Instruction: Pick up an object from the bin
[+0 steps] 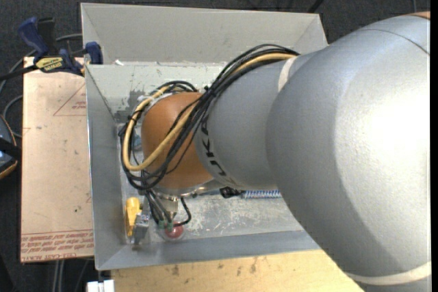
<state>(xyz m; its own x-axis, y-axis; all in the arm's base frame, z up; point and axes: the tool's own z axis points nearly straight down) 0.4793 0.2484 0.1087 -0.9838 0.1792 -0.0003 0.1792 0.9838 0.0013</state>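
My arm (328, 147) reached in from the right across the grey bin (198, 31). Its wrist, under the orange cover (171, 140) looped with cables (147, 147), tipped down toward the near left corner. My gripper (163, 214) hung low there. I could not tell how far open it was or whether it had hold of anything. Just beside it on the left lay a small yellow piece (131, 210), its long axis running along the left wall from far to near. A small red round thing (175, 232) sat close by the front wall.
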